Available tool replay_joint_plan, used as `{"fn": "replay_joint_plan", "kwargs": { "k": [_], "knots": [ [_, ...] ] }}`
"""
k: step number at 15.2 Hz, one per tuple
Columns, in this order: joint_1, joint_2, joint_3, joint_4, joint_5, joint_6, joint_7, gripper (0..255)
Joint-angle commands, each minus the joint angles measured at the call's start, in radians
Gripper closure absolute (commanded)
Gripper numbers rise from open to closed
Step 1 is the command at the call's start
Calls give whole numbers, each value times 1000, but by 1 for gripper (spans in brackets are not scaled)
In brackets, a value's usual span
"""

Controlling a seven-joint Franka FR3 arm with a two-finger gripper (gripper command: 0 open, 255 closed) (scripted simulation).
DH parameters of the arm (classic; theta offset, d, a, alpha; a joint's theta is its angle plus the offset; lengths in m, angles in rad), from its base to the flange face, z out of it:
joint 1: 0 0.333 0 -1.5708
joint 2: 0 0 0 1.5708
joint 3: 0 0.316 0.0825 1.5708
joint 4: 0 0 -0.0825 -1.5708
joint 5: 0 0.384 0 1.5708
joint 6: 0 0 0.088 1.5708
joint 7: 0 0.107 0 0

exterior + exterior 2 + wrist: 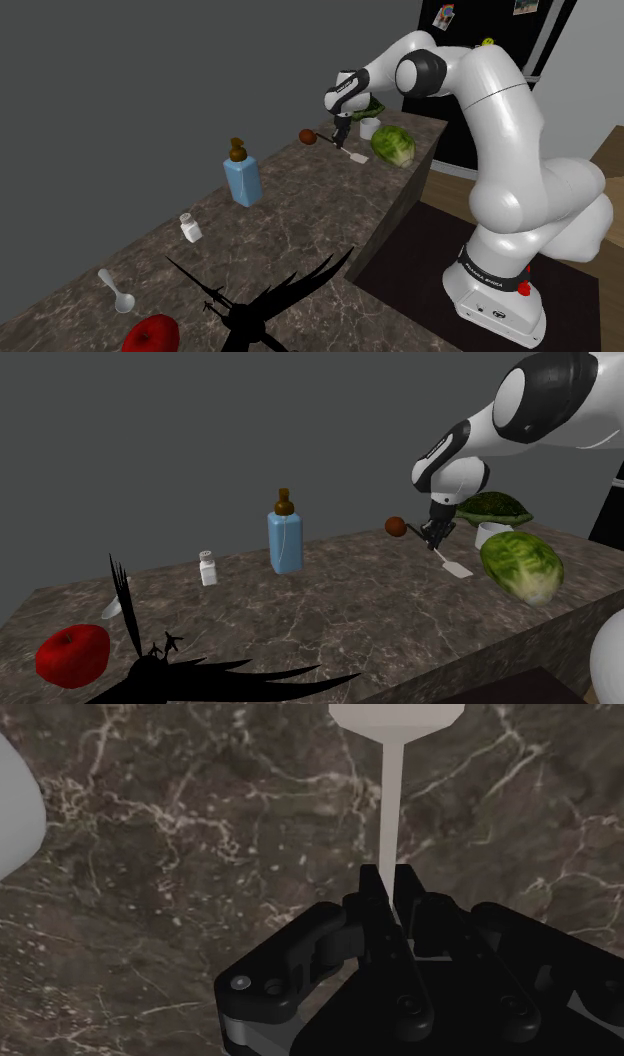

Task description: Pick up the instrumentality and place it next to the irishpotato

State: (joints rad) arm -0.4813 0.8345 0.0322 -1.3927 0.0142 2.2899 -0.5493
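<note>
Spatula (pixel 452 563), white with a dark handle end, has a thin straight handle that widens into a flat blade; it hangs slanted from the gripper (pixel 437 541), whose two black fingers are pinched narrow on the handle's middle; the blade is low over the counter (pixel 350 612), a dark brown stone veined with pale lines, and I cannot tell whether it touches; the potato (pixel 396 527), a small brown rounded lump, sits on the counter just beside the gripper at ten o'clock in the second exterior view; at four o'clock of the gripper lies a ribbed, pale green lettuce (pixel 521 566), with a white cup (pixel 490 535) and a dark green domed thing (pixel 492 508) behind it.

The wrist view gives the clasp itself, the slim stem running out between the fingertips over the stone; the shoulder view adds the glossy black fridge (pixel 505 25) at one o'clock and the white stand (pixel 495 305) at five; along the counter towards seven o'clock it shows a blue bottle (pixel 242 180) with a brown stopper, a small white shaker (pixel 190 228), a white spoon (pixel 117 293), a shiny red apple (pixel 150 333) and a jagged black shape (pixel 260 305).
</note>
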Motion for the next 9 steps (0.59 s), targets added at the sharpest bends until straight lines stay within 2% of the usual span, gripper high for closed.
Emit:
{"fn": "replay_joint_plan", "kwargs": {
  "k": [1, 4, 5, 9],
  "knots": [
    [-1, 3, 0, -5, 0, 1, -1, 255],
    [-1, 3, 0, -5, 0, 1, -1, 255],
    [-1, 5, 0, -2, 0, 0, -2, 0],
    [-1, 6, 0, -3, 0, 3, -2, 0]
  ]
}}
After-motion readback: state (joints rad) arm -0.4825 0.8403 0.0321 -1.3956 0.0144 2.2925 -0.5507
